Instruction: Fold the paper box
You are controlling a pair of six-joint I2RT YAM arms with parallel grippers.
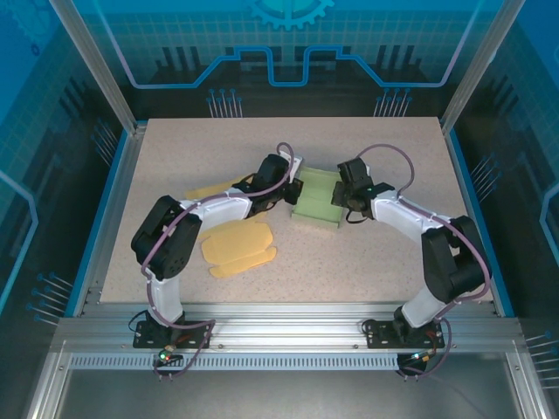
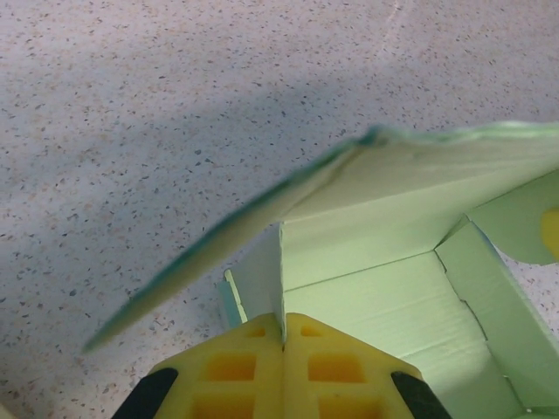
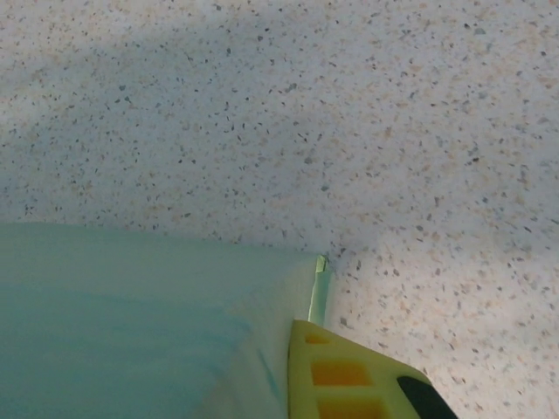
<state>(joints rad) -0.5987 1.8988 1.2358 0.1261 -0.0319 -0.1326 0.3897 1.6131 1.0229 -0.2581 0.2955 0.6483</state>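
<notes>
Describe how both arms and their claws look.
Left arm and right arm: white links between bulky black joints, on black bases. A purplish-grey cable loops along each. The left claw and right claw have yellow fingers moulded with square pockets, black at the outer edges.

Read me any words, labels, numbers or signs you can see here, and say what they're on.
None can be read.
Green paper box: plain, no print.
Yellow flat pieces: blank.
Back wall: a gear graphic and line patterns, no letters.
</notes>
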